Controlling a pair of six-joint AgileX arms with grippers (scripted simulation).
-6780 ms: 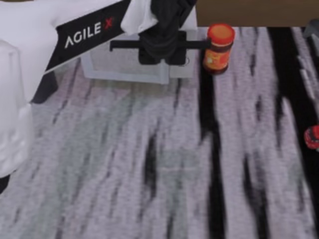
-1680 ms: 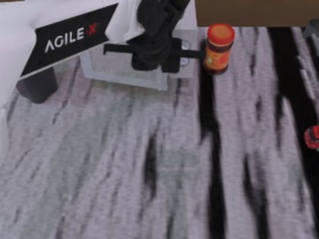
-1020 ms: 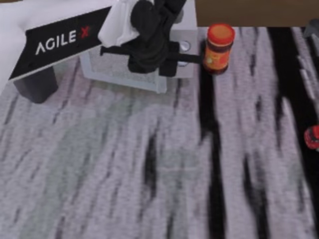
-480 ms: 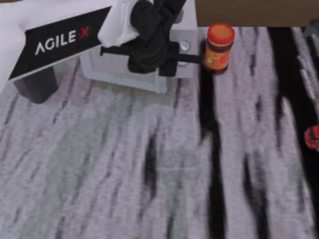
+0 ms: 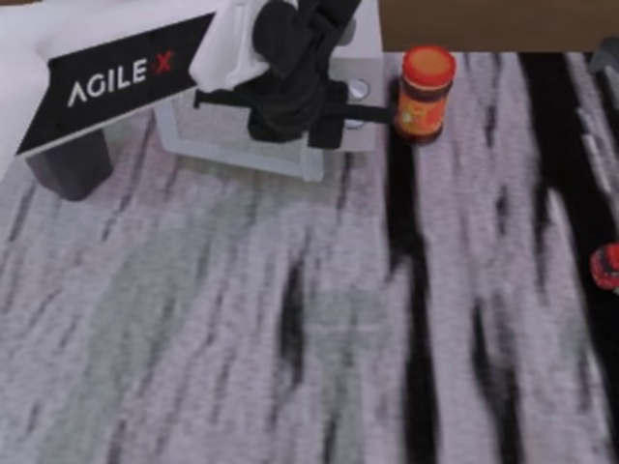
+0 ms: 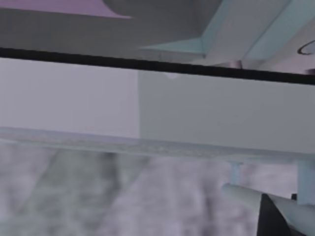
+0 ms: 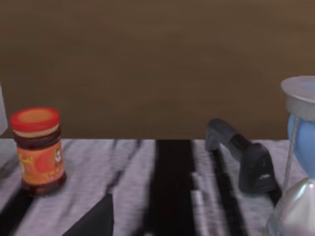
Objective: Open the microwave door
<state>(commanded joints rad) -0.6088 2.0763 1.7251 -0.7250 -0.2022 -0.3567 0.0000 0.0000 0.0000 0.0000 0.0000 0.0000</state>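
Clearly the pull on the door is the step in hand. At the far left of the table the left arm reaches over the microwave (image 5: pixel 368 58), its dark left gripper (image 5: pixel 290 101) low against the front, where the microwave door (image 5: pixel 232 145) stands swung a little off the body, its free edge angled toward the near side. Whether the fingers are closed on a handle or simply hooked behind the door edge I cannot tell; the wrist and arm cover that spot from above. The left wrist view shows only pale panels and a bar close up, hard to read. Next, I judge, the gripper must carry the free edge in an arc about the hinge at the door's left, keeping its hold as the angle grows.

Just right of the microwave, beside the knob panel, stands an orange-lidded jar (image 5: pixel 426 94), close enough to be knocked if the arm strays rightward. Farther right, the right gripper (image 7: pixel 96 221) shows as one dark fingertip in its own view; its state is unclear. A dark handle (image 7: pixel 241 157) and a silver-capped object (image 7: pixel 300 162) are cut off there.
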